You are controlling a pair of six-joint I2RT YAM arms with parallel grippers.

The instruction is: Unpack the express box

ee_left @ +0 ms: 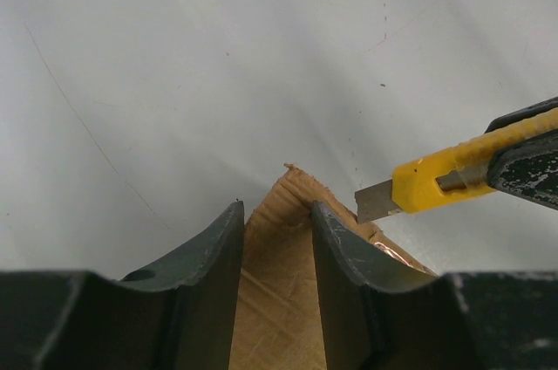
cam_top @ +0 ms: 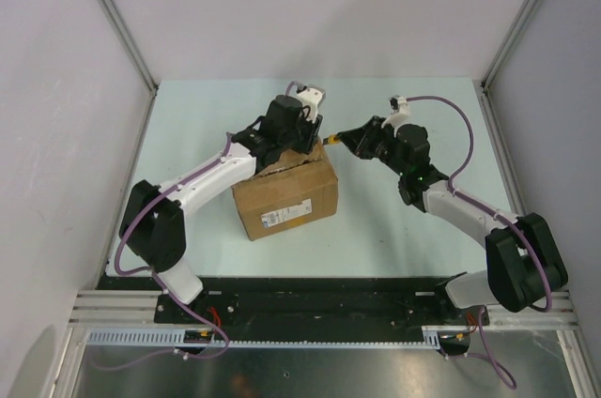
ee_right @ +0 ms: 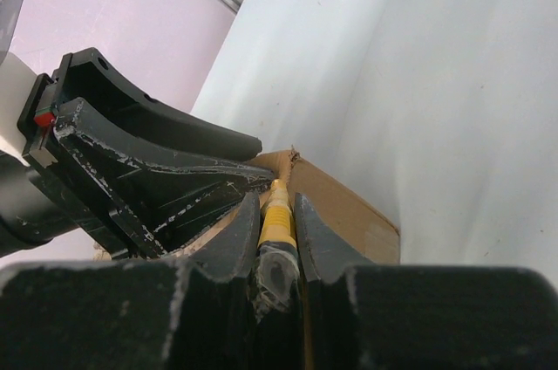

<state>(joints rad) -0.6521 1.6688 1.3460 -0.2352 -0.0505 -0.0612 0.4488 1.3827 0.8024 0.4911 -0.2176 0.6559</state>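
Brown corrugated cardboard makes up the express box (cam_top: 286, 193), which sits near the middle of the pale table (cam_top: 394, 220), a little left of centre and turned at a slight angle. A white label (cam_top: 286, 212) shows on its near side face. At the far edge of its top, a frayed cardboard corner sticks up.

Your left gripper (ee_left: 276, 213) sits over that far edge of the box. Its two dark fingers (ee_left: 214, 256) stand apart, and the cardboard corner fills the gap between them. You cannot tell from these views whether they press on the cardboard or only flank it.

Your right gripper (ee_right: 277, 200) reaches in from the right, and its fingers (ee_right: 318, 239) are closed tight on the body of a yellow utility knife (ee_left: 445, 180). The knife's short silver blade (ee_left: 377, 202) is extended and points left toward the far right corner of the box. The blade tip is just beside the cardboard, and whether it touches is unclear.

The two grippers are close together over that far corner, with the left one on the left and the knife coming from the right. Both arms are white with black joints.
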